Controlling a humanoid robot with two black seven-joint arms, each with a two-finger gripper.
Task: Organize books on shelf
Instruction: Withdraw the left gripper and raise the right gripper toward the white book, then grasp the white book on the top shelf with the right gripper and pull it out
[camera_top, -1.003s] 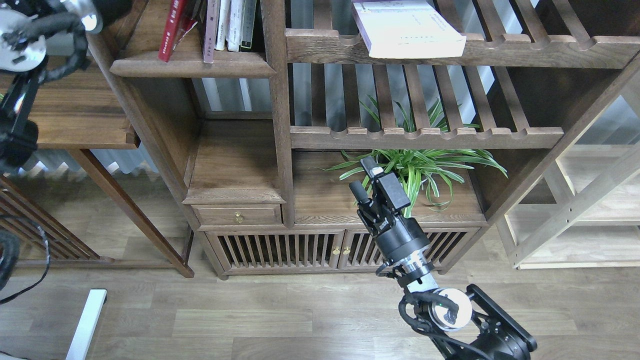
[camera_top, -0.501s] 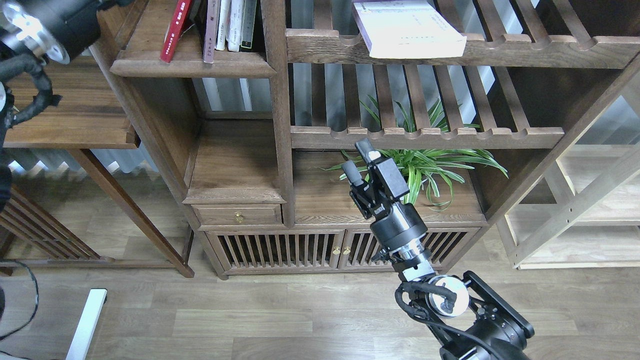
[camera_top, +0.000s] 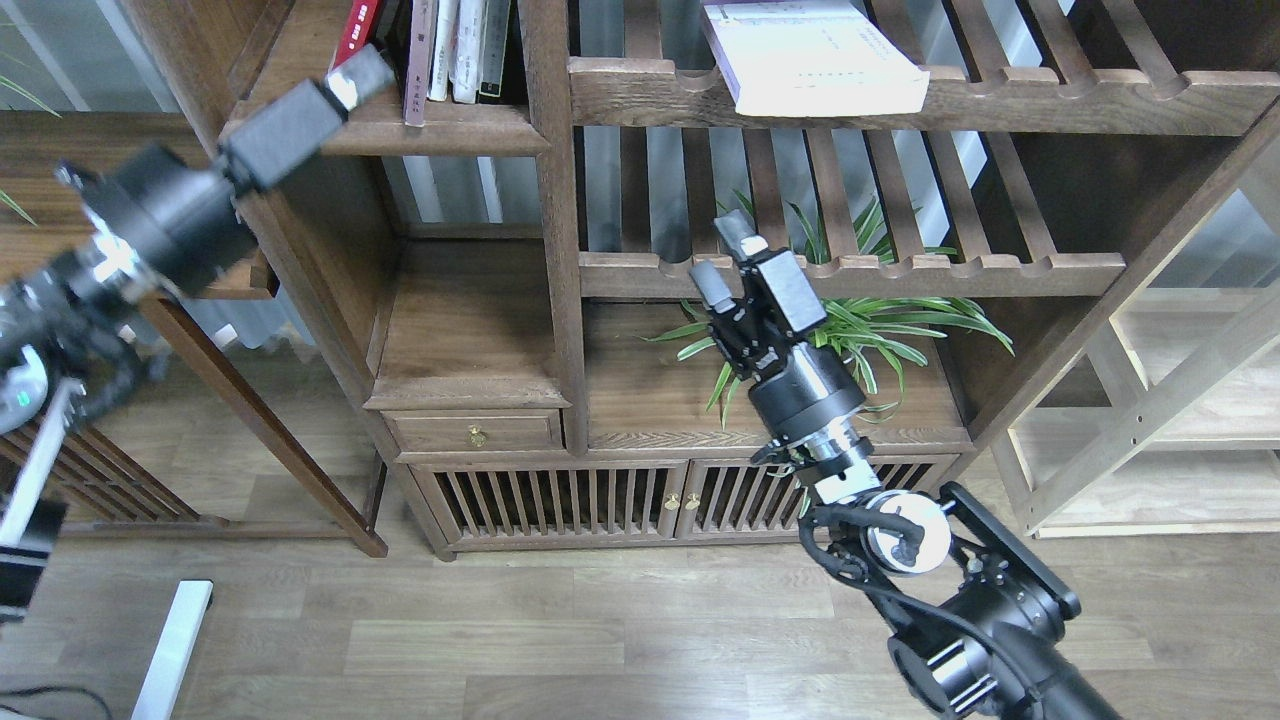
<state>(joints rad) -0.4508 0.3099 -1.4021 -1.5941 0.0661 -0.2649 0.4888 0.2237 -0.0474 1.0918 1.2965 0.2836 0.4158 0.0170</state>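
One white-lilac book (camera_top: 815, 55) is left flat on a slatted rack (camera_top: 900, 100), others shelved; right claw (camera_top: 727, 256) open and empty, left claw (camera_top: 352, 78) unreadable.

I get even, fairly bright daylight coming through the pale gaps behind the bookcase (camera_top: 560, 330), so its dark wood sits partly backlit. The white-lilac book (camera_top: 815, 60) at the far top glares almost to white. My left arm (camera_top: 160, 225) smears with motion blur, while my right arm (camera_top: 800, 390) reads sharp. Straight uprights lean outward toward the left and right edges.
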